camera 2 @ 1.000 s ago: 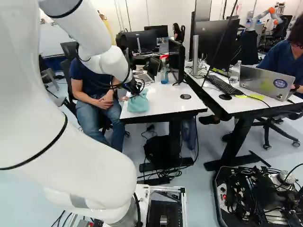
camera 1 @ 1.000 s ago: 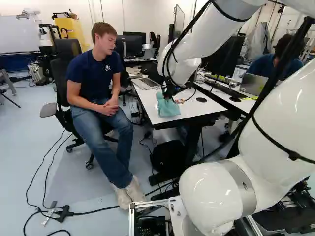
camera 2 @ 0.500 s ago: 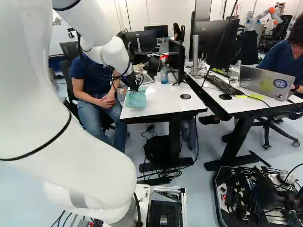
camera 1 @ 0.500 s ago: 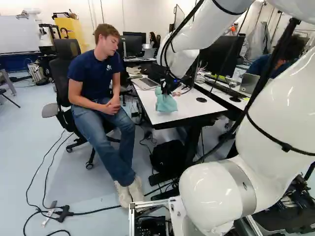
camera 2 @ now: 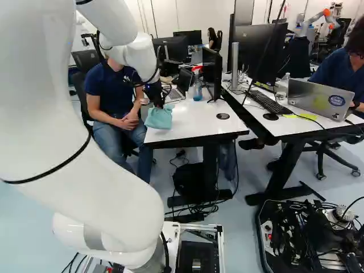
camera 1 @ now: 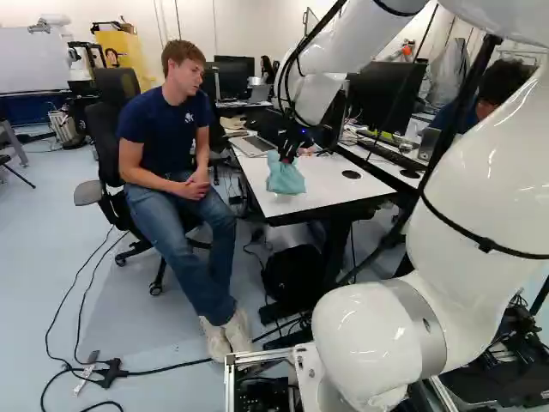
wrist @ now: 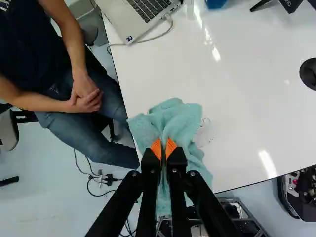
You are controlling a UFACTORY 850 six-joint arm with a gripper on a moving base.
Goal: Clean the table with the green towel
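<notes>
Near the left corner of the white table (camera 1: pixel 330 184), my gripper (camera 1: pixel 290 154) hangs with the green towel (camera 1: pixel 286 178) bunched beneath it. In the wrist view the gripper (wrist: pixel 163 148) has its orange pads close together, shut on a fold of the towel (wrist: pixel 180 121), whose loose cloth spreads ahead of and below the fingers. Beside the towel, faint marks (wrist: pixel 203 132) show on the tabletop. Whether the towel's underside touches the table is hard to tell.
A laptop (wrist: pixel 143 17), a spray bottle (camera 2: pixel 197 85) and a monitor (camera 2: pixel 211 74) stand at the table's far side. A seated person (camera 1: pixel 176 163) is close beside the table's left edge. A round black disc (camera 2: pixel 223 116) lies on the tabletop. Another robot (camera 2: pixel 318 20) stands far back.
The arm has barely moved, just slightly left and upward, and the towel has shifted a little with the gripper toward the table's left edge. The base has stayed put.
</notes>
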